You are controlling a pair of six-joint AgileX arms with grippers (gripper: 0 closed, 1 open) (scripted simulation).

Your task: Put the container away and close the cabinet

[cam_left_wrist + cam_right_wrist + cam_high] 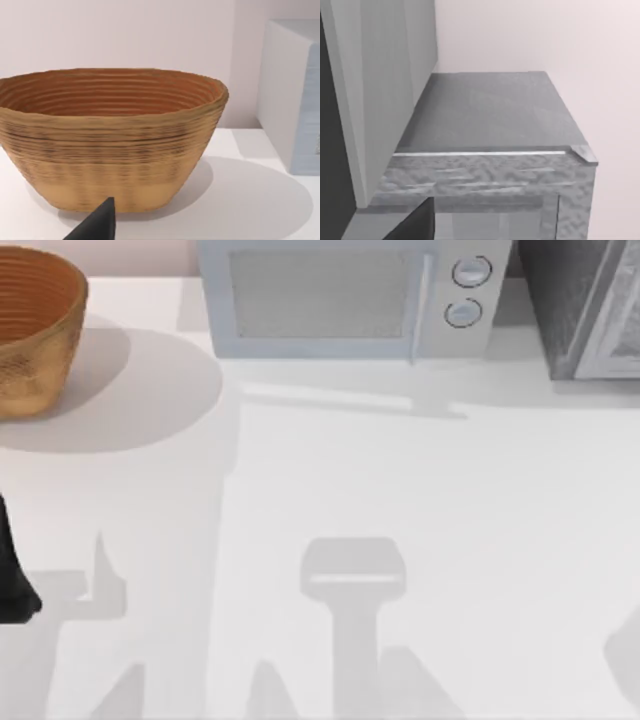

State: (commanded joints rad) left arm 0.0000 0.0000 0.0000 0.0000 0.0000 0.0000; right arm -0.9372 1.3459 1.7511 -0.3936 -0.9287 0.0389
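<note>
Flanking microwave: woven basket, grey cabinet.

The basket beyond the left fingers looks woven, ribbed and matt; the table is smooth, matt white; the microwave looks smooth pale plastic; the cabinet above the right fingers shows mottled grey, stone-like faces.
</note>
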